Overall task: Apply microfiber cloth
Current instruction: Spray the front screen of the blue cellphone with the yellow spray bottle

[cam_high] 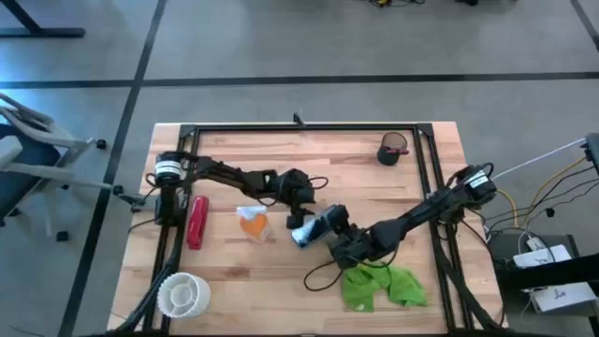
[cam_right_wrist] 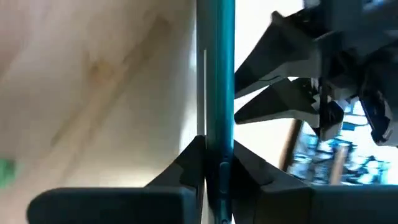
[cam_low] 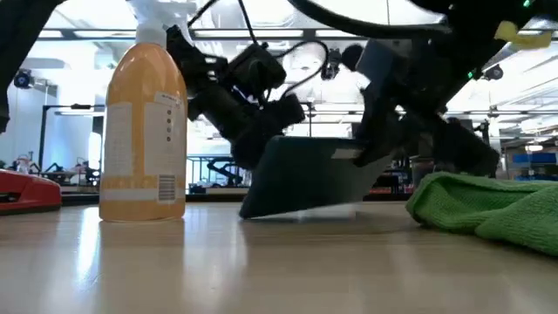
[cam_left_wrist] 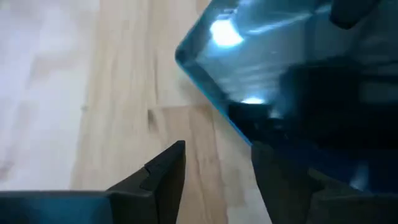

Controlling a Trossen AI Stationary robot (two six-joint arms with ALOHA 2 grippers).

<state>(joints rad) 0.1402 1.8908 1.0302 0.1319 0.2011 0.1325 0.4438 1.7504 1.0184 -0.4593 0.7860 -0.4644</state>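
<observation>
Two grippers are meeting at the tablet (cam_high: 312, 228), which is sitting near the table's middle, tipped up on one edge rather than lying flat. Right gripper (cam_right_wrist: 217, 163) is pinching the tablet's thin rim, fingers closed tight on either face; likely it is propping the screen up so a wipe can reach it. Left gripper (cam_left_wrist: 217, 165) is hovering just beside the tablet's near corner, fingers parted, gripping nothing, with bare wood showing in the gap.

Microfiber cloth (cam_high: 382, 285) is lying crumpled on the table (cam_high: 234, 281), just beside the tablet on the right arm's side and toward the front edge, untouched by either gripper. Low view is showing the microfiber cloth (cam_low: 488, 208) resting bunched up, close to the tablet (cam_low: 305, 174) but apart from it.

Orange spray bottle (cam_high: 253, 223) is standing on the tablet's other side, near it; a red stapler (cam_high: 196, 221) is lying beyond the bottle.

Open room: clear wood is lying in front of the tablet, between bottle and cloth. Cables are trailing near the cloth, a possible snag. By my judgement, the free left gripper would have to cross past the tablet to fetch the cloth.
</observation>
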